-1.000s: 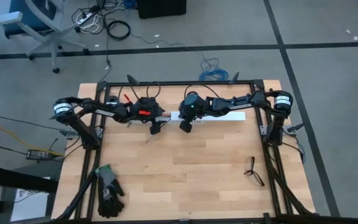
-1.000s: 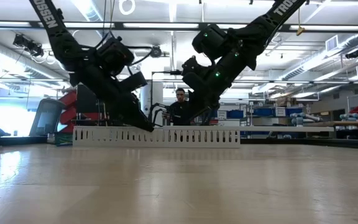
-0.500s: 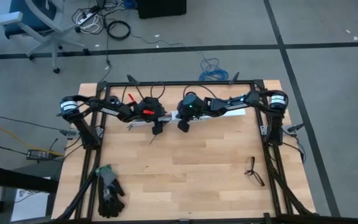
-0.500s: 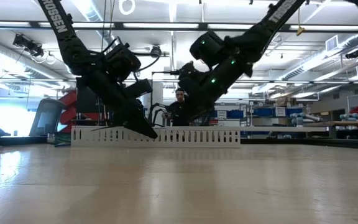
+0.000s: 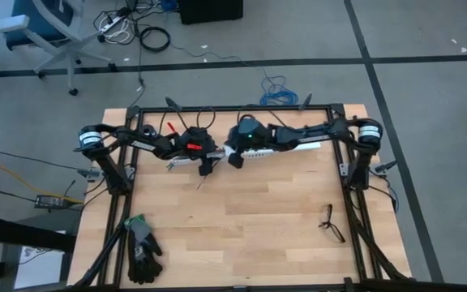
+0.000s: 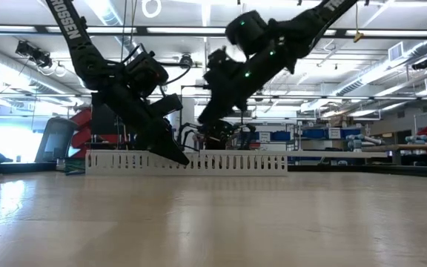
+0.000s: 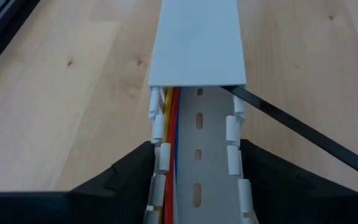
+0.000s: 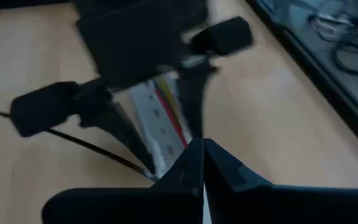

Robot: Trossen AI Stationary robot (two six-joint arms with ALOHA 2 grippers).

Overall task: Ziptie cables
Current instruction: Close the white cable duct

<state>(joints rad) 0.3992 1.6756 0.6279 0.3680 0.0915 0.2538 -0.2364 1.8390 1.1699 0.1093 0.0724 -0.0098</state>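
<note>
The cables are thin red, yellow and blue wires lying along the inside of a long white slotted duct, which rests flat near the table's far edge. A white lid covers the duct beyond them. The ziptie, a thin black strip, comes out of the duct's side wall at the lid's end, and its free end points at the near edge. My left gripper straddles the duct. My right gripper is shut and hovers above the duct beside it, touching nothing that I can see. My left gripper holds the white duct across its width, one finger on each outer side wall, at the open stretch just short of the lid's end. It slants down from above and from the table's left. The duct stays flat on the table.
Small dark spectacles lie near the table's right edge and a black glove at its near left corner. A dark metal frame borders the table. A blue coiled cable lies on the floor beyond the far edge. Bare wood fills the table's middle.
My right gripper has risen and moved toward the table's left and far edge, ending closer to my left gripper above the duct. The duct has turned slightly, with the wires and the ziptie in it.
</note>
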